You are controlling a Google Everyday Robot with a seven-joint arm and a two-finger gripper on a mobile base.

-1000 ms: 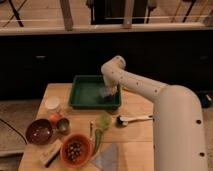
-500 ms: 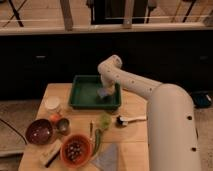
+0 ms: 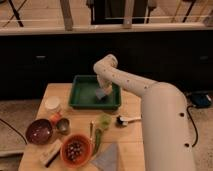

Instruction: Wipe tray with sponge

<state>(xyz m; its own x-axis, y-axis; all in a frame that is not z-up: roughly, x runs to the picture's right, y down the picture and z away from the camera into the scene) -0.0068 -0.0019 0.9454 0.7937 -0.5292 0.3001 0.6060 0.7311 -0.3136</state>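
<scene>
Gripper (image 3: pixel 103 90) clamping sponge (image 3: pixel 101 95), slid left inside tray (image 3: pixel 80 103); dish brush (image 3: pixel 123 120), maroon bowl (image 3: pixel 40 131) nearby.

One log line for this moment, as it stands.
step: wipe tray | gripper: low inside tray, right half in view | sponge: at gripper, inside tray

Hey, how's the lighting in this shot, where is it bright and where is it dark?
Camera view: warm light falls on the wooden table and the white arm; the cabinets behind are dark. No glare on the green tray, where the gripper is down at the sponge.
</scene>
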